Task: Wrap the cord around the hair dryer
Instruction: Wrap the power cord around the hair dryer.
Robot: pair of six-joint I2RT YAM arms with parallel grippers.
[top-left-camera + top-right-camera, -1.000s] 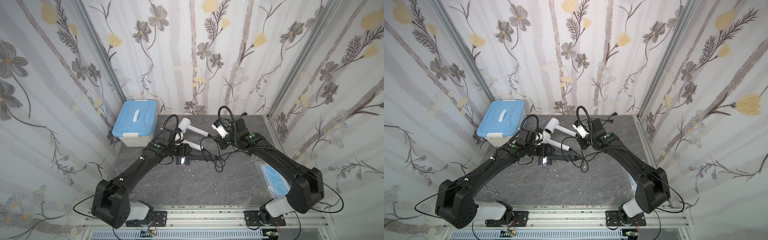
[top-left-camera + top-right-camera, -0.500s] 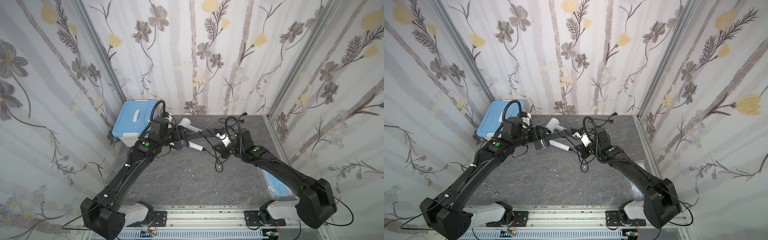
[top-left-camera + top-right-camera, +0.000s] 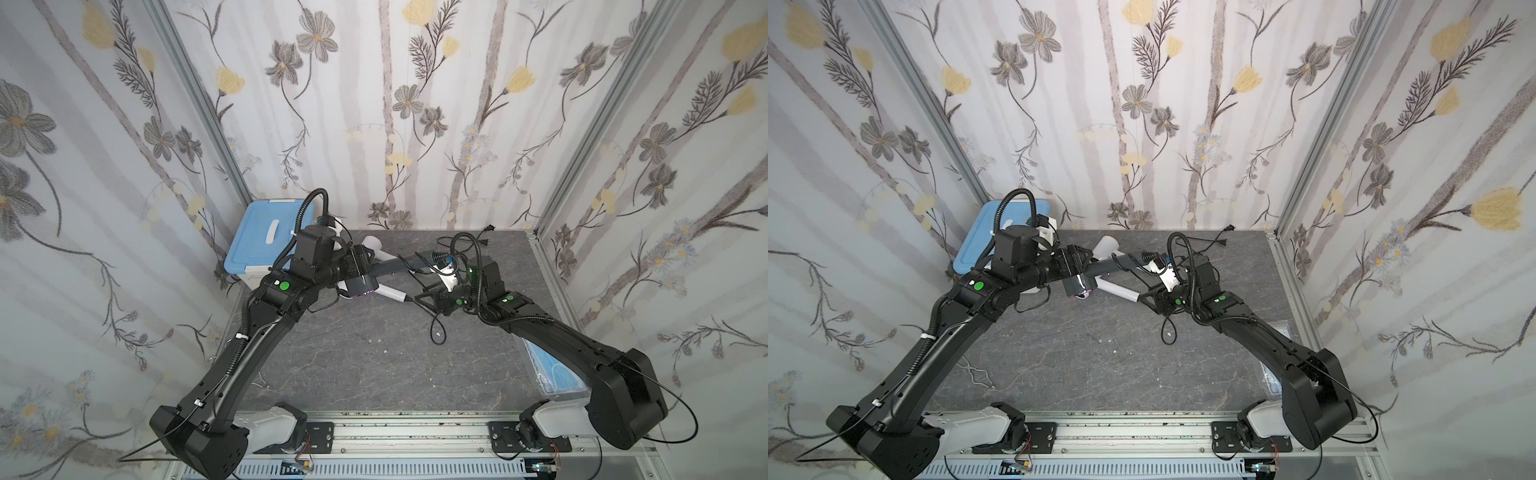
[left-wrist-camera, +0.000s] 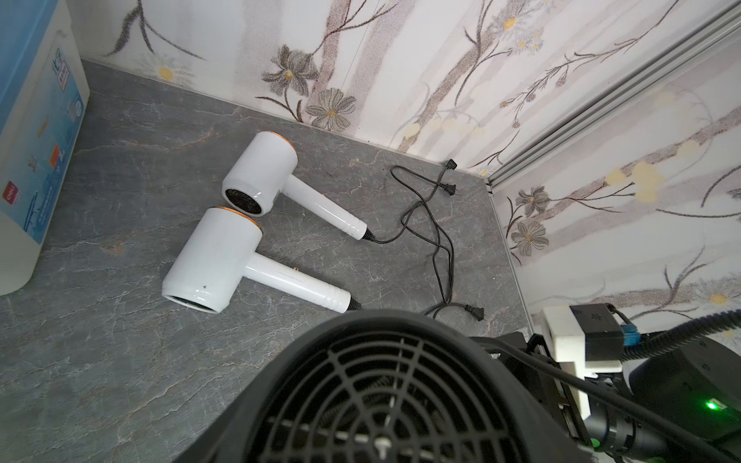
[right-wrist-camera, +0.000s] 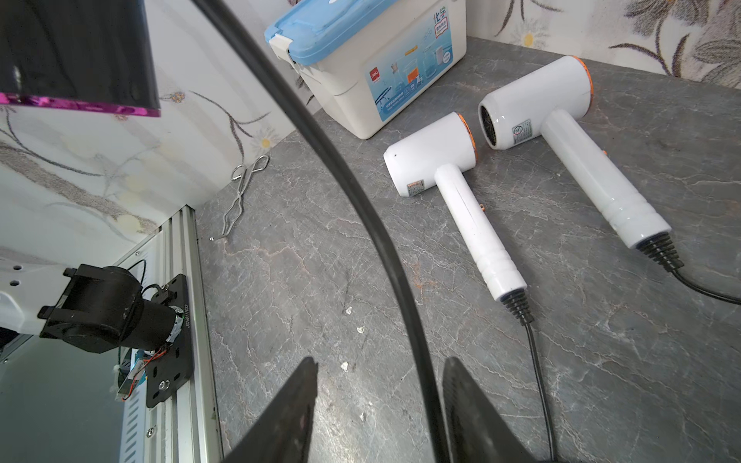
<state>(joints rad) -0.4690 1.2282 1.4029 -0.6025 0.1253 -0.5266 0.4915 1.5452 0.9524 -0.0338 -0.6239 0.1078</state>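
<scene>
Black dryer up off the grey table in both top views, clamped in left gripper, handle aimed toward right gripper. Cord drooping below right gripper in a loop onto the table. Blue-lidded box at the back corner on the left arm's side.

From the left wrist: rear grille of black dryer filling the foreground, left gripper's jaws out of sight. Beyond it, two white dryers flat on the table, side by side, thin cords trailing loose. Red tag on box, too skewed to read.

From the right wrist: right gripper with jaws apart, cord running through the gap, not pinched. Purple rim on black dryer. Red "deli" logo and "化学" on box. Small stickers on white dryers, print too small to read. Wire tongs on the table by the wall.
</scene>
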